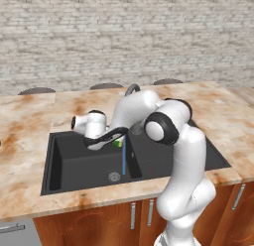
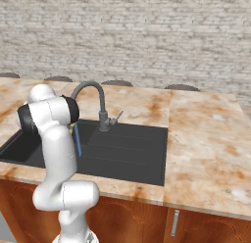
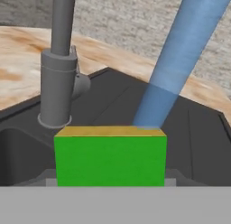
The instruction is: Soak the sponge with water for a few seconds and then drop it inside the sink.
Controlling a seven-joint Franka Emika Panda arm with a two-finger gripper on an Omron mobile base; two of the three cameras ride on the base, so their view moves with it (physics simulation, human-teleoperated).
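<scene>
Brick wall at the back, a marbled tabletop (image 1: 30, 116) in front of it, and sunk into that the black sink (image 1: 64, 165). One green sponge (image 3: 110, 157) is clamped in the hand (image 1: 115, 141) above the basin, just right of the tap's base in the hand view. The hand's jaws sit wide apart on it. Its top face is yellowish, and the water (image 3: 176, 60) — a single blue stream — seems to meet the sponge's far right edge rather than its middle.

My judgement is that the soaking step is in hand. To do it well, hold the sponge steady under the stream and, if anything, nudge it so the water lands nearer its centre; keep it over the basin, so that it falls inside the sink and not on the drainboard when released. The round drain (image 1: 113, 177) lies nearly below.

Counted: one sponge, one stream, one faucet (image 2: 95, 102), one basin, one drain, and four dark rounded shapes beyond the tabletop's far edge — perhaps stools.
</scene>
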